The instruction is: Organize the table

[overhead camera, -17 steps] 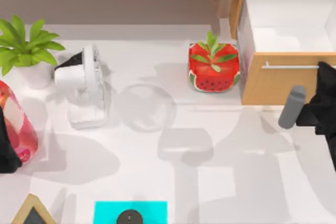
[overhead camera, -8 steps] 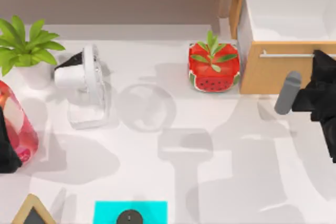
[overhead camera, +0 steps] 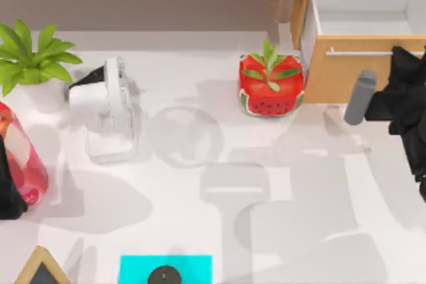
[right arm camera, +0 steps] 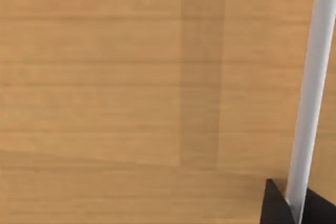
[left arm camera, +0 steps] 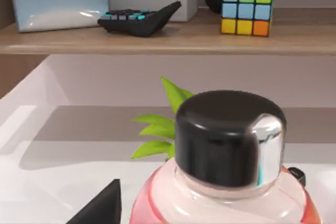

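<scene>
The right tool (overhead camera: 403, 58) sits at the front of the wooden drawer (overhead camera: 363, 74), at the surface's right back corner, its dark fingers (right arm camera: 278, 208) set on either side of the silver handle bar (right arm camera: 310, 93), gripping it. The drawer stands partly open, its white inside showing beyond the tool. A grey cylinder (overhead camera: 360, 98), part of the right arm, is just beside the tool on the side toward the middle of the surface. Farther that way sits a watermelon-patterned pot (overhead camera: 271, 88) with green leaves, then a white desk fan (overhead camera: 106, 108). The white surface (overhead camera: 299, 231) spreads out in front of the tool. The left arm is parked at the far left edge by a pink bottle (left arm camera: 226, 182) with a black cap; I cannot tell whether the left tool is open or closed
</scene>
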### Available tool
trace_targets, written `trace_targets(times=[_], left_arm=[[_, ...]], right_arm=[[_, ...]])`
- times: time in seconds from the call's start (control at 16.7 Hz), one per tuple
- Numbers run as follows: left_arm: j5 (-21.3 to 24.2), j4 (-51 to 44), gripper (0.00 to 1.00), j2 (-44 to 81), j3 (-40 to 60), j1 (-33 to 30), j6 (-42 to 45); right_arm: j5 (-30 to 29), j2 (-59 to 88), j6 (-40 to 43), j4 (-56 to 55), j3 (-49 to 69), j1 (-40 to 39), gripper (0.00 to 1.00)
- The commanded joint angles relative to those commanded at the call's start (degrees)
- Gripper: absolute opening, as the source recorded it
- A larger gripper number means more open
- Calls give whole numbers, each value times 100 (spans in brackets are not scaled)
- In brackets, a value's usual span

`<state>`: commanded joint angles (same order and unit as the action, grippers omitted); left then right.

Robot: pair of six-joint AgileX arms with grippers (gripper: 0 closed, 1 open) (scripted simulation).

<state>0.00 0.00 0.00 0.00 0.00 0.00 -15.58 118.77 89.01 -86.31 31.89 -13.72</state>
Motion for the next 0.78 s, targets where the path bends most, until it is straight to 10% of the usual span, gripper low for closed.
trace_targets(times=[0.78], left_arm=[[0, 0, 100, 0, 0, 0, 0]], right_arm=[[239, 566, -4, 868, 1424, 233, 0]])
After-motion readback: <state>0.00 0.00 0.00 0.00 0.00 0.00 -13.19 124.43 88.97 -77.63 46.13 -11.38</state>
